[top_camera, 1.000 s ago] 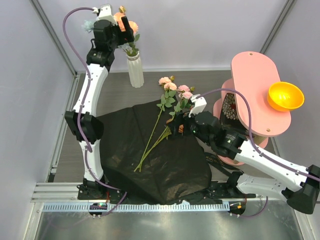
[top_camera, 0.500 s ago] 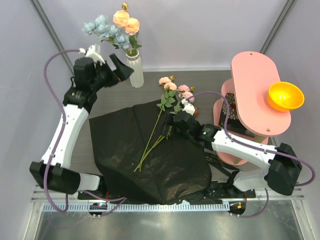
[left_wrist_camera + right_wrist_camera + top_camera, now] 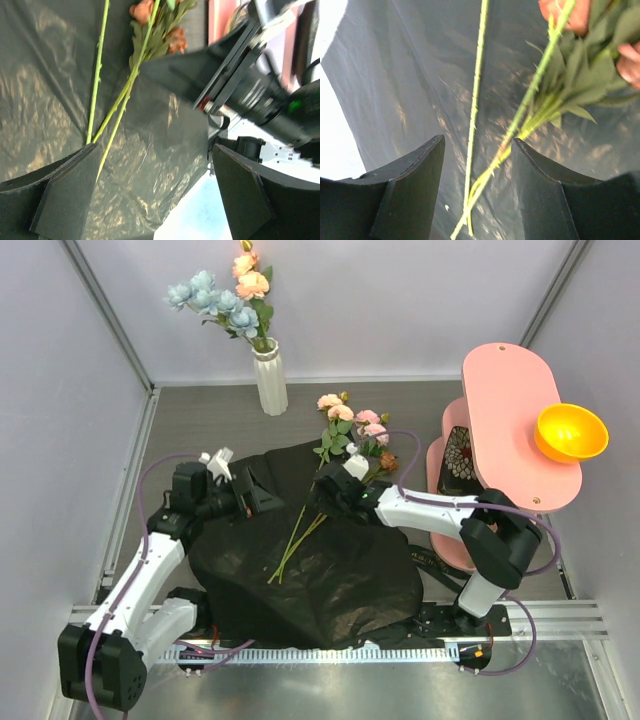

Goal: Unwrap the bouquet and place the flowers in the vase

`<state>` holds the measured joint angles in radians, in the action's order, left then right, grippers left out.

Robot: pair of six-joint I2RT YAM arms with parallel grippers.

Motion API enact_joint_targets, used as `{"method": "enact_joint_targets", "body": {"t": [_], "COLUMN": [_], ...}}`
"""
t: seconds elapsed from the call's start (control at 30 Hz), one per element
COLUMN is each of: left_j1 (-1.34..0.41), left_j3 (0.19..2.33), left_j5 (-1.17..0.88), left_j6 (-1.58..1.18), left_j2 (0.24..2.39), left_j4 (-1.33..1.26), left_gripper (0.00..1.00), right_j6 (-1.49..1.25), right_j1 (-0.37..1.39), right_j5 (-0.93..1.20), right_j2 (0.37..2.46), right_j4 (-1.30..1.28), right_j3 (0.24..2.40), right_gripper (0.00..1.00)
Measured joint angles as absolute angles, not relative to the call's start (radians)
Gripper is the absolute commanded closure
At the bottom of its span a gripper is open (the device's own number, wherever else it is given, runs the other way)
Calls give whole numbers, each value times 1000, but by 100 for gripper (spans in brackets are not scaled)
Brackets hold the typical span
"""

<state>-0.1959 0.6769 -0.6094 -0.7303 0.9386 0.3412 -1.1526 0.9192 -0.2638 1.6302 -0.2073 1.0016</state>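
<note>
We are looking at a tall white vase [image 3: 271, 383] with ribs, standing at the back of the table. Blue and peach flowers [image 3: 232, 295] are poking up out of it. More flowers [image 3: 346, 420] are lying on their sides, well apart from the vase. Their pink heads are resting on the bare table. Their long green stems [image 3: 300, 530] are running down onto the black paper [image 3: 320, 585], which is lying spread out and creased.

Only the view from above is showing us the vase and the orange bowl [image 3: 571, 432] sitting on the pink stand.

The left pincer [image 3: 268, 495] is hanging over the left part of the paper. Its jaws are standing wide apart, with nothing in them. Its own camera is giving us a close look at rust-brown flowers [image 3: 144, 10] and the stems.

The right pincer [image 3: 320, 502] is sitting low over the stems. Its own camera is showing three stems passing between its fingers [image 3: 410, 185], which are standing apart. We cannot tell if they are touching a stem.
</note>
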Motion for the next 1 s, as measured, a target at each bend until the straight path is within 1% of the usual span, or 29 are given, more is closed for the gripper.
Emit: {"method": "enact_joint_targets", "body": {"t": [0.1,0.2,0.3,0.5,0.57,0.63,0.73,0.77,0.87,1.0], "left_j1": [-196,-196,-196,-196,-196,-196,-196,-197,-199,-201], "left_j3": [580,533,529,529,529,529,529,529,529,529], "left_j5": [-640,-667,-685,-715,-722,-728,-735,-736,-741,-746], "left_j6": [-751,-763,-770,-779,-781,-782,-782,-782,-782,-782], "left_j2": [905,906,906,914,919,921,922,923,933,939], "left_j4": [330,326,318,281,274,268,259,256,249,247], "left_gripper": [4,4,4,4,4,4,4,4,4,4], "right_j6": [-1134,-1118,-1101,-1055,-1046,-1040,-1031,-1028,-1020,-996], "right_j1": [911,889,854,811,811,812,815,815,816,816], "right_j5": [-307,-326,-331,-329,-327,-327,-327,-327,-333,-393], "right_j2": [1695,1752,1818,1968,2007,2035,2063,2071,2084,2081], "right_j4": [-212,-210,-212,-215,-218,-219,-220,-219,-219,-232], "right_j3": [1082,1155,1212,1310,1333,1352,1386,1398,1417,1423], "right_gripper": [43,47,55,59,65,66,80,87,99,99]}}
